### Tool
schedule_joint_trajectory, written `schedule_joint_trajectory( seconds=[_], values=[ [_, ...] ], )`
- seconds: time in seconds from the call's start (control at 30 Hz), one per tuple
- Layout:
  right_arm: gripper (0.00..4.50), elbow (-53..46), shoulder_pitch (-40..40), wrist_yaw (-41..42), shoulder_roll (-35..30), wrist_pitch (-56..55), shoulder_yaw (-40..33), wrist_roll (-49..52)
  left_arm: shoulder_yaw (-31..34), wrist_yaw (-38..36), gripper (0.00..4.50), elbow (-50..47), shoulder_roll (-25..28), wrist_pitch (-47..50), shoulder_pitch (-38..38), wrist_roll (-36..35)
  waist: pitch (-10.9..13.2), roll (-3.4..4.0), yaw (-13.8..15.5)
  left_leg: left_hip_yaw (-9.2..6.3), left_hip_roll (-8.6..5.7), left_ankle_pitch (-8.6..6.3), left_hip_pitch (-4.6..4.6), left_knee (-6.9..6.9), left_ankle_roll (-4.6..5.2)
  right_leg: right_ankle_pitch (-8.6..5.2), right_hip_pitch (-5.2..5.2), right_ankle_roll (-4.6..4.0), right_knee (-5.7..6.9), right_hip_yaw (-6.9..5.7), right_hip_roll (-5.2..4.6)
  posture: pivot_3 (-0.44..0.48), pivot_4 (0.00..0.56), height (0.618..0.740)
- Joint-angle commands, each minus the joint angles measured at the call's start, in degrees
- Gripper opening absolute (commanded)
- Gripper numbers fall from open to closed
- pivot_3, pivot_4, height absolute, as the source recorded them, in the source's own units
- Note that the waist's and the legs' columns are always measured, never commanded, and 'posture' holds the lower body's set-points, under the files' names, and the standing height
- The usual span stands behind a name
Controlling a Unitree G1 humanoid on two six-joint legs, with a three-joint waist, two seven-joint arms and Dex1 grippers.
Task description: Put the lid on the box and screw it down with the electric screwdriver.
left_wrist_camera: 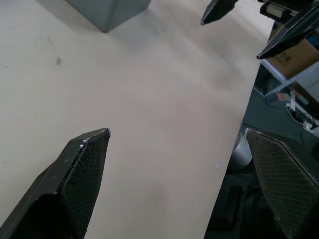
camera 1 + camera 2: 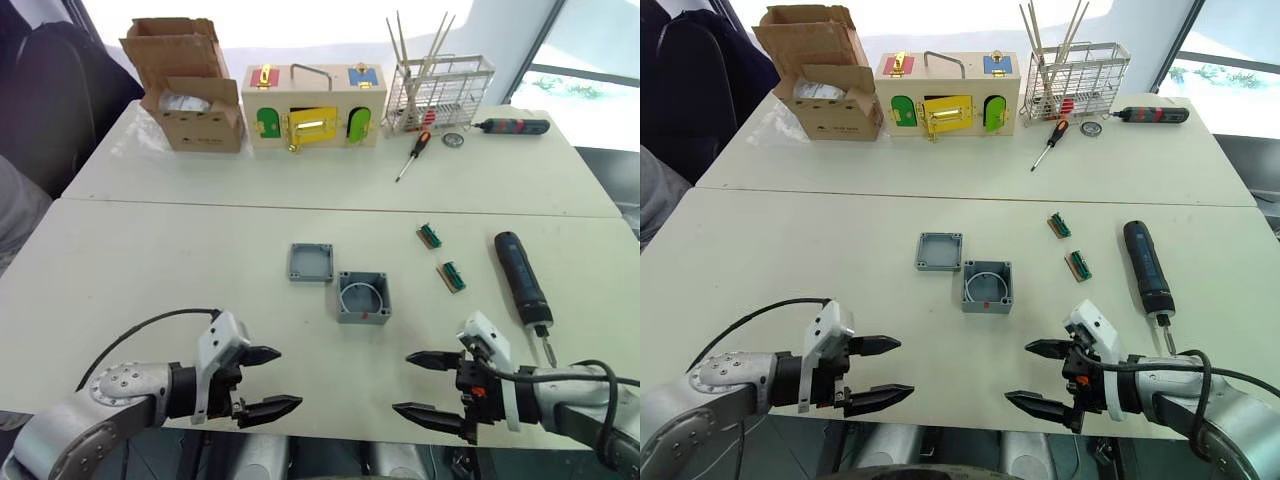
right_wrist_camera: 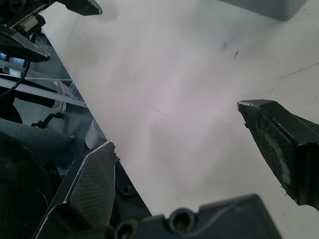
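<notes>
The grey lid (image 2: 311, 262) lies flat near the table's middle. Just right of it and nearer me stands the deeper grey box (image 2: 364, 297), open side up, a small red mark on its near wall. The dark electric screwdriver (image 2: 521, 277) lies on the right side, its metal bit pointing toward me. My left gripper (image 2: 271, 380) hovers open at the near edge, left of the box. Open too, my right gripper (image 2: 420, 384) hangs at the near edge, below the box and left of the screwdriver's bit. Both hold nothing.
Two small green-and-brown parts (image 2: 441, 256) lie between box and screwdriver. At the back stand a cardboard carton (image 2: 189, 85), a wooden box with coloured doors (image 2: 313, 108), a wire rack (image 2: 440, 92), a slim red-and-black hand screwdriver (image 2: 412, 155) and a black tool (image 2: 512, 126).
</notes>
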Motion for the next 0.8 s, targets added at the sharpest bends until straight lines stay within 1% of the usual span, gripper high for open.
schedule_joint_trajectory(
  seconds=[0.03,0.23,0.5,0.63,0.67,0.73,0.8],
  values=[
    [4.5,0.1,-0.5,0.9,0.2,-1.4,-0.4,-0.4,0.9,0.2,4.46,-1.0,-0.5,-0.2,-0.1,-0.9,0.0,0.0,0.0,0.0,0.0,0.0,0.0,0.0,0.0,0.0,0.0,0.0,0.0,0.0,0.0,0.0,0.15,0.73],
    [4.5,0.7,-0.8,0.9,0.7,-0.9,-0.1,-0.1,0.1,0.3,4.46,-0.6,-1.1,-1.2,0.2,0.6,0.0,0.0,0.0,0.0,0.0,0.0,0.0,0.0,0.0,0.0,0.0,0.0,0.0,0.0,0.0,0.0,0.15,0.73],
    [4.5,1.3,-1.2,2.8,1.2,-3.3,0.6,-1.0,0.5,-1.2,4.46,0.8,-1.6,-3.7,1.4,2.2,0.0,0.0,0.0,0.0,0.0,0.0,0.0,0.0,0.0,0.0,0.0,0.0,0.0,0.0,0.0,0.0,0.15,0.73],
    [4.5,2.2,-1.8,2.3,1.3,-4.6,0.7,-2.9,0.2,-1.1,4.46,2.1,-0.8,-5.2,2.0,5.6,0.0,0.0,0.0,0.0,0.0,0.0,0.01,0.0,0.0,0.0,0.0,0.0,0.0,0.0,0.0,0.0,0.15,0.73],
    [4.5,2.7,-2.2,1.8,1.6,-4.8,0.6,-3.4,0.4,-1.6,4.46,2.7,-0.4,-5.5,2.4,6.1,0.0,0.0,0.0,0.0,0.0,0.0,0.01,0.0,0.0,0.0,0.0,0.0,0.0,0.0,0.0,0.0,0.15,0.73],
    [4.5,2.9,-2.8,2.1,1.8,-3.5,-0.5,-1.4,2.8,-3.4,4.46,5.0,0.7,-6.0,3.3,6.1,0.0,-0.01,0.0,0.0,0.0,0.0,0.01,0.0,0.0,0.0,0.0,0.0,0.0,0.0,0.0,0.0,0.15,0.73],
    [4.5,3.0,-3.4,2.7,1.4,-2.4,-1.3,0.0,4.4,-3.7,4.46,7.4,1.5,-7.2,2.8,7.7,0.0,0.0,0.0,0.0,0.0,0.0,0.01,0.0,0.0,0.0,-0.01,0.0,0.0,0.0,0.0,0.0,0.15,0.73]
  ],
)
